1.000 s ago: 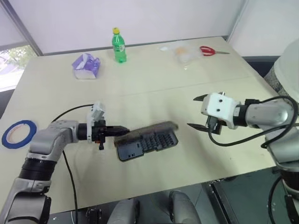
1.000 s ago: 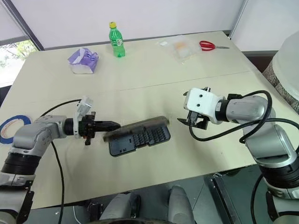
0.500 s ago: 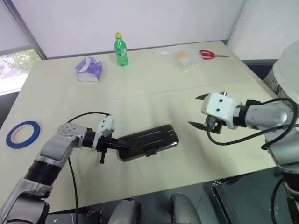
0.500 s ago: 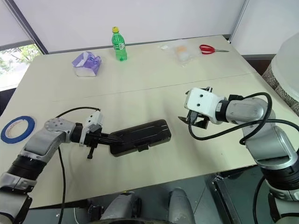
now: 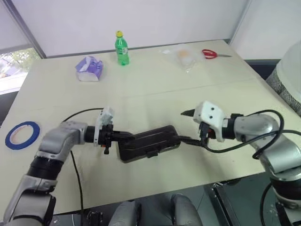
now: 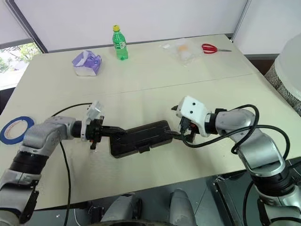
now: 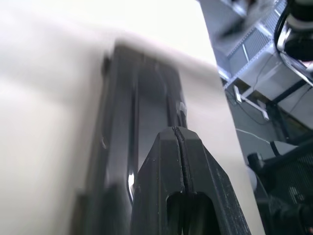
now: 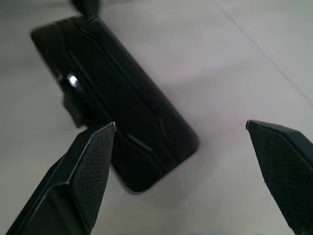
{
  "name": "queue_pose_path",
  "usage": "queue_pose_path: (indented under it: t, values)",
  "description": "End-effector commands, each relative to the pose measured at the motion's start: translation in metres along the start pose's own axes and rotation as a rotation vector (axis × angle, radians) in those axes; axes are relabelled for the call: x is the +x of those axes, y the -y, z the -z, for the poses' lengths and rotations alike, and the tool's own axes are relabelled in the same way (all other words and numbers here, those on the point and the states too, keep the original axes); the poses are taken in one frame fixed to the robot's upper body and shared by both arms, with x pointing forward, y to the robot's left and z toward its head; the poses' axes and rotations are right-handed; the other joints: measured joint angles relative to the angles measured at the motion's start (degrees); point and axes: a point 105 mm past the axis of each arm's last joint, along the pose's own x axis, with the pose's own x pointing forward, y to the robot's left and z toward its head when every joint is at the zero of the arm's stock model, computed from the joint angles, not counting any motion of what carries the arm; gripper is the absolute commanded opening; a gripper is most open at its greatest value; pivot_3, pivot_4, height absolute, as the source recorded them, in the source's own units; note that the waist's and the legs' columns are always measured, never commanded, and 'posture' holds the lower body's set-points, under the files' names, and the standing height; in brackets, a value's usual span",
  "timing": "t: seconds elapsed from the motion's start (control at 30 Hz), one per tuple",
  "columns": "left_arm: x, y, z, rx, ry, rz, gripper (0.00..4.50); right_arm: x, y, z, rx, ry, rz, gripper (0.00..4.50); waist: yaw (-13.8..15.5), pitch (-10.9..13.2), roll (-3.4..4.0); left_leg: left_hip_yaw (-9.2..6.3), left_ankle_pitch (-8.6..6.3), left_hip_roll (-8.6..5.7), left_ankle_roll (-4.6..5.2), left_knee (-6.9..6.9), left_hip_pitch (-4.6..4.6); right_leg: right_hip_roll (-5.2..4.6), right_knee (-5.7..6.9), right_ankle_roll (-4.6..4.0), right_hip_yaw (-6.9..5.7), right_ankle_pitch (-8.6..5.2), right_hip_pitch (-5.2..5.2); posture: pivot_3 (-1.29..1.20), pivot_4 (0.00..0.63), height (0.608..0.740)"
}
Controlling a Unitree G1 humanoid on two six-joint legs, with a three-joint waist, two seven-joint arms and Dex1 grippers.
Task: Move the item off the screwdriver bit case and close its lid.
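The screwdriver bit case lies flat in the middle of the table, its dark smoky lid down over the tray. My left gripper is shut, empty, with its tips over the left end of the lid; the left wrist view has the shut fingers above the case. My right gripper stands open at the case's right end, one finger reaching the case's corner. In the right wrist view the case lies beyond the spread fingers. The item, a blue tape ring, lies flat at the table's left edge.
At the back of the table stand a green bottle, a purple-and-white packet, a clear plastic bag and red-handled scissors. The table's front edge runs just below the case.
The lid, half raised a second ago, now lies flat on the tray. My right gripper has swung left and down to the case's right end. The left gripper stays shut at the case's left end.
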Motion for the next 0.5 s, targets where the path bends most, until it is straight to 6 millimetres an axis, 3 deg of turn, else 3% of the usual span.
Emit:
queue_pose_path:
  t: [0.03, 0.23, 0.5]
  values:
    - [0.001, -0.003, -0.012, 0.035, 0.009, -0.004, 0.0, 0.003, -0.013, -0.008, 0.065, 0.078, -0.067, 3.16, 0.0, 0.0, 0.0, -0.01, 0.0, 0.01, 0.0, -0.02, 0.0, 0.01, 0.0, 0.0, -0.01, 0.0, -0.01, 0.0, 0.15, 0.74]
    - [0.008, -0.024, -0.012, 0.052, -0.035, -0.039, 0.0, 0.014, -0.04, -0.002, 0.112, 0.082, -0.191, 0.03, 0.1, 0.0, -0.03, 0.03, 0.0, -0.01, 0.0, -0.02, -0.01, 0.01, 0.0, 0.0, 0.0, 0.0, -0.02, 0.0, 0.15, 0.74]
    - [0.036, -0.059, -0.003, 0.128, -0.096, -0.134, 0.0, 0.033, -0.068, 0.004, 0.138, 0.056, -0.284, 0.03, 0.0, 0.1, -0.18, 0.04, 0.0, -0.03, 0.0, 0.01, -0.02, 0.01, -0.01, 0.0, -0.01, 0.0, -0.02, 0.0, 0.15, 0.74]
